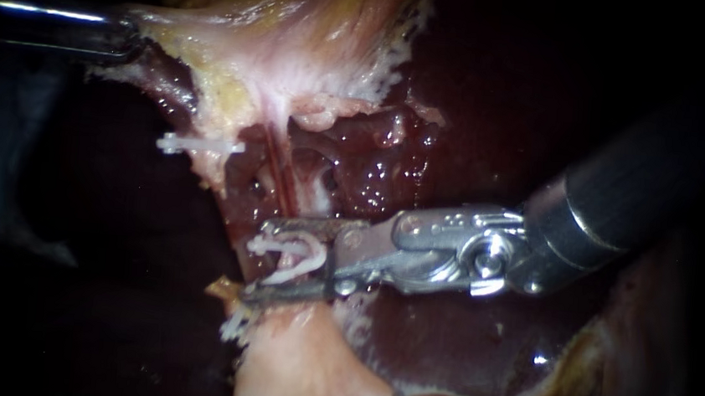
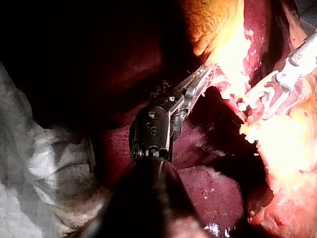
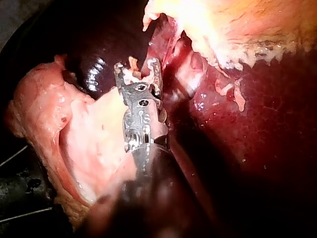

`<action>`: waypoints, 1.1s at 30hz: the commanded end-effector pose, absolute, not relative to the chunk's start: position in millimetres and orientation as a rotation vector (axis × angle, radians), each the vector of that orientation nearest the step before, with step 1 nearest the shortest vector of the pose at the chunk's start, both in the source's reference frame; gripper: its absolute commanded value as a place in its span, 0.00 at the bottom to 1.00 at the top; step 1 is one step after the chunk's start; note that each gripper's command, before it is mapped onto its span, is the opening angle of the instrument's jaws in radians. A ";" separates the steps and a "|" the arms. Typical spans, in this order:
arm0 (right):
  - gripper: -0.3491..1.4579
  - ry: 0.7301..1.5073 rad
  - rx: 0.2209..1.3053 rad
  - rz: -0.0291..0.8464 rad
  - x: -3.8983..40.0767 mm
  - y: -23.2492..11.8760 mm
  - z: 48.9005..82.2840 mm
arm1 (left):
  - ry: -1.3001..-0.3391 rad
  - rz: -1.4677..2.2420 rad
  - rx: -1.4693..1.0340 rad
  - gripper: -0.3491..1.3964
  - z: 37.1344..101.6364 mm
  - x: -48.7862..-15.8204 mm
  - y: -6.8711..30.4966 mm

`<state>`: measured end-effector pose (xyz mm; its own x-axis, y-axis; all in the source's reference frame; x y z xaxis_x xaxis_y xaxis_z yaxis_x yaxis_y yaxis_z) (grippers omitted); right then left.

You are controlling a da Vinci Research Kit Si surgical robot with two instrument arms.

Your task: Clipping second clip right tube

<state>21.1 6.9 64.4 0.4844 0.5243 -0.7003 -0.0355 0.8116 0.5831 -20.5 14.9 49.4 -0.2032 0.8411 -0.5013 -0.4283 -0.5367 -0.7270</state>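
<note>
Endoscope view: right instrument [image 1: 257, 263] jaws wide, holding open clip [image 1: 298, 255] astride tube [image 1: 280, 180]. Left instrument [image 1: 132, 38] jaws clamp gallbladder [image 1: 297, 42]. Step: placing clip. Next: squeeze shut, confirm latch.

The right instrument [image 1: 259, 258] showed bright, polished metal at its jaws and hinge, and behind them a dark shaft with a smooth satin sheen. The clip [image 1: 293, 256] between the jaws looked like white, matt plastic. The liver [image 1: 442, 339] was wet and glossy, the pale tissue [image 1: 298, 34] fibrous and rough. The cloth [image 2: 44, 163] was whitish, crumpled and stained.
</note>
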 end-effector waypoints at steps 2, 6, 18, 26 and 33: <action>0.47 1.018 0.543 0.362 21.1 6.9 64.4 | -0.555 1.857 -1.162 0.00 49.4 -20.5 14.9; 0.47 1.018 0.544 0.362 21.1 6.9 64.3 | -0.555 1.857 -1.162 0.00 49.4 -20.5 14.9; 0.47 1.034 0.556 0.366 20.3 7.1 62.0 | -0.556 1.858 -1.163 0.00 49.4 -20.3 14.8; 0.47 1.045 0.555 0.384 18.3 8.4 60.1 | -0.559 1.858 -1.163 0.00 49.2 -19.8 14.9; 0.46 1.047 0.557 0.390 17.2 9.2 59.8 | -0.560 1.859 -1.164 0.00 49.2 -19.6 14.9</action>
<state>17.2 9.3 59.8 0.4534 0.5509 -0.7007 -0.0400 0.7979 0.6015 -19.6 14.9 49.2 -0.2056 0.8406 -0.5011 -0.4238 -0.5380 -0.7287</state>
